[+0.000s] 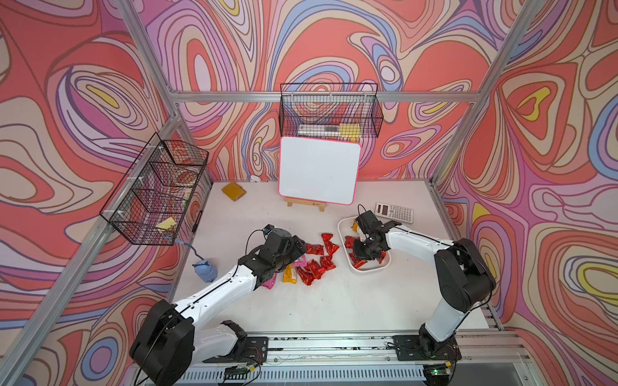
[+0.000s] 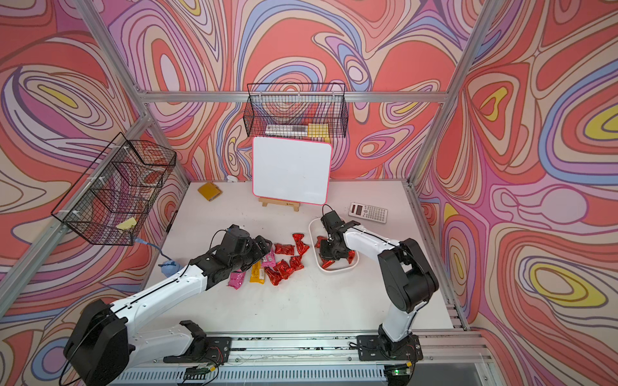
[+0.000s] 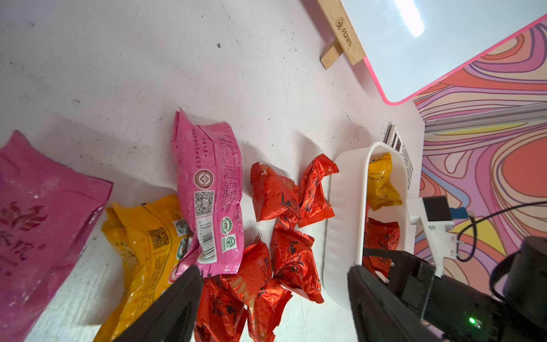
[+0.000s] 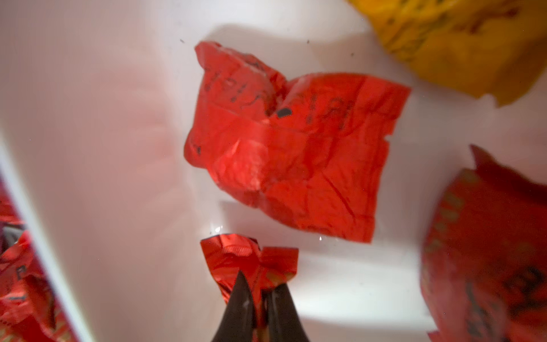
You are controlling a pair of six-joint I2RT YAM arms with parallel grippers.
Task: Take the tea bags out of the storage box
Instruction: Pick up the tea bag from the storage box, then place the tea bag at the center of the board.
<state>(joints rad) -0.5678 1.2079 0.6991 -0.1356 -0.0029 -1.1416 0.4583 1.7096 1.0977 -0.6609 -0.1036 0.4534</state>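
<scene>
- Tea bags (image 1: 317,264): most lie in a loose heap on the worktop (image 1: 317,310) between the two arms, just beside the storage box (image 1: 341,237). Mostly red, one orange, two pink.
- Storage box: white oblong tub on the robot's right half of the worktop, near the calculator (image 1: 394,212). A few bags are inside: several red ones, plus a yellow tea bag (image 3: 381,183) at the end nearest the calculator.
- Right tool (image 4: 260,284): down inside the box, tips pinched together on the crimped edge of a red tea bag (image 4: 248,257). Foil is squeezed between the two dark tips in the right wrist view.
- A second red one lies flat on the box floor just ahead of the held one, apart from it. A third at the picture edge is blurred.
- Left tool (image 3: 273,272): jaws spread wide, nothing held. It hangs over the heap, and red bags show between its fingers in the left wrist view. It does not touch them.
- Pink tea bag (image 3: 210,192) overlaps the orange tea bag (image 3: 148,242). The second pink one (image 3: 35,222) lies just beside the orange one, on its other side.
- Back of the worktop: whiteboard (image 1: 319,170) on a wooden stand, yellow pad (image 1: 234,191) near the corner.
- Wire baskets (image 1: 157,190) hang on the walls.
</scene>
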